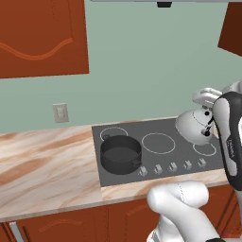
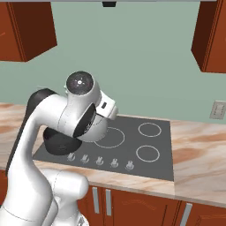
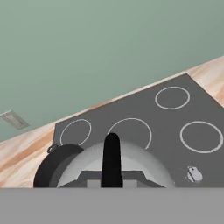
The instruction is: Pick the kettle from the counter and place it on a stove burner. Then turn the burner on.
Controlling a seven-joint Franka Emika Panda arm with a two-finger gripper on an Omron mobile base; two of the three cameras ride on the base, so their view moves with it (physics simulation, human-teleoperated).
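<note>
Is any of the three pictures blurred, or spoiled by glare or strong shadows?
Left base view: sharp, flat even light, and the kettle shows only a soft sheen. Right base view: equally sharp, no glare on the stove. Hand view: crisp too, with the kettle's black handle in focus.

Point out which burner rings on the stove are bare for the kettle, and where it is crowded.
The kettle is held above the stove. Free: the middle ring, the back-left ring behind the pot, and both rings at the far end, back and front. Crowded: the front-left corner, taken by the pot, and the knob row along the front edge.
</note>
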